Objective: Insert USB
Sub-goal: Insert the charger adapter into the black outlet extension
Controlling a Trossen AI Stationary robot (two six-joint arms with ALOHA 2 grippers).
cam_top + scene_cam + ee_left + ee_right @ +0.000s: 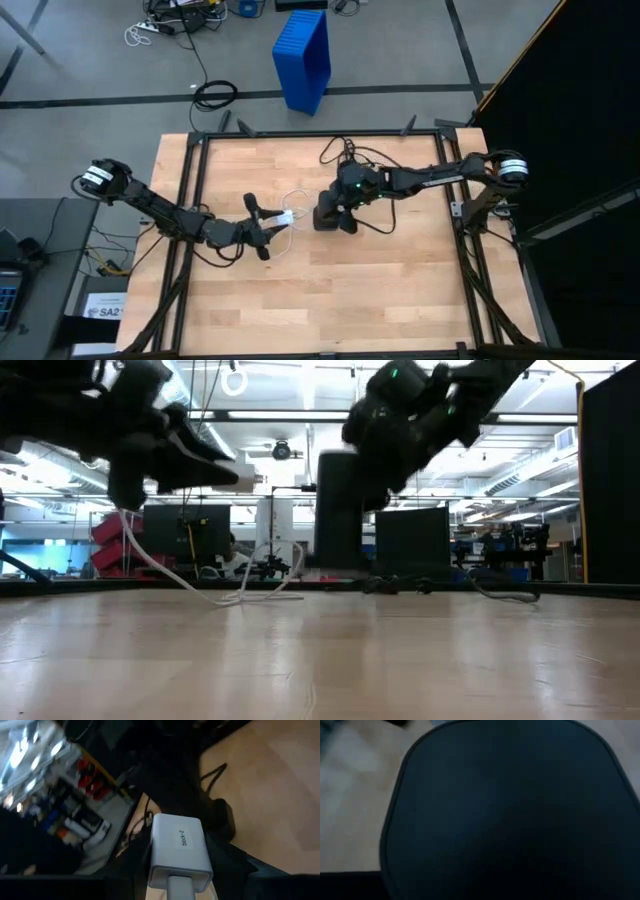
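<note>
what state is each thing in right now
white block: held by left gripper, lifted off the table
white cable: plugged into the block, hanging, loop on table
black box: held upright by right gripper, beside the block

A white block [181, 851] in the left wrist view carries a small printed label reading "block-2"; a white sign [100, 310] on the floor beside the worktop [400, 300] shows "SA2", the rest cut off.
</note>
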